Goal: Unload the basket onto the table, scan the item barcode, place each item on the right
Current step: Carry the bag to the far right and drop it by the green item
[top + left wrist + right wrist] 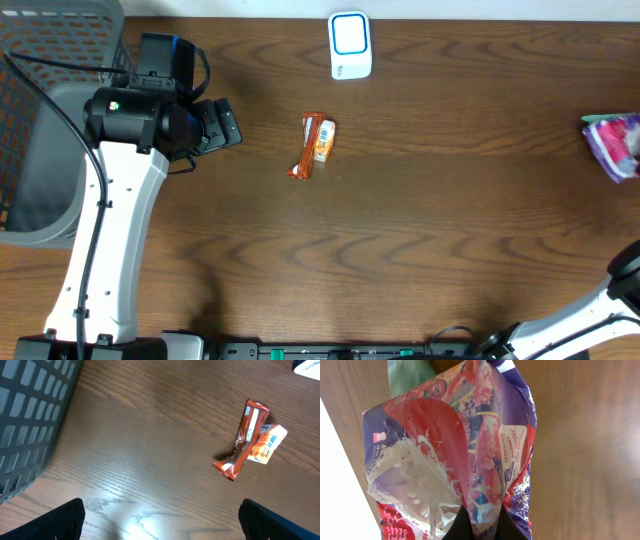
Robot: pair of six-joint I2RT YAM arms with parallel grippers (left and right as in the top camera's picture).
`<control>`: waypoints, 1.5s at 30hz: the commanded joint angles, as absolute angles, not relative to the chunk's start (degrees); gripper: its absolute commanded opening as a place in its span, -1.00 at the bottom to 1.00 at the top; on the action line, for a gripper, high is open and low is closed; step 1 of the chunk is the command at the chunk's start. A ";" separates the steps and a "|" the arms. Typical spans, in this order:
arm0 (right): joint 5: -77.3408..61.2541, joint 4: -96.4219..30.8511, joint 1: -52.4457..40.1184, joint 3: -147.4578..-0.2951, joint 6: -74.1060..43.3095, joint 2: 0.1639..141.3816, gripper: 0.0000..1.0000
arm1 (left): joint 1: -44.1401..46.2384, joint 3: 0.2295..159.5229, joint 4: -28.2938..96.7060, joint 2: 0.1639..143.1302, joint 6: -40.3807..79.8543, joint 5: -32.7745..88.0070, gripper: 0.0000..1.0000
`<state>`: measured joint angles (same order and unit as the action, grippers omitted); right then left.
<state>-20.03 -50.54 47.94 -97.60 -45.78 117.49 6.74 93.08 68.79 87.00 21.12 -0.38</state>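
Purple-and-red floral plastic packet [470, 445] sits clamped in the right tool [480, 529], far right of the brown wooden table [450, 230]. The left tool [161, 512] hangs with fingers wide apart near the orange snack wrapper [247, 442].

Overhead looks straight down on the whole tabletop [420, 230]. Left wrist view slants over it from nearer, sharing the orange wrapper [313, 145]. Right wrist view sits close against the flowered packet [485, 450].

Two snacks [307, 150] [323, 140] — two bags [614, 143], scanner [350, 45], basket [60, 30]
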 commanded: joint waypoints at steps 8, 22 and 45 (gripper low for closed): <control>-10.59 -50.46 50.59 -97.06 -41.45 116.60 -0.98 | 6.55 93.06 68.95 86.48 20.82 -0.91 0.95; -6.11 -33.04 44.88 -86.61 -40.77 117.45 -0.88 | 6.55 93.06 68.95 86.48 20.82 -0.91 0.96; -9.76 -21.23 36.82 -82.54 -48.69 110.89 0.25 | 6.55 93.06 68.95 86.48 20.82 -0.91 0.95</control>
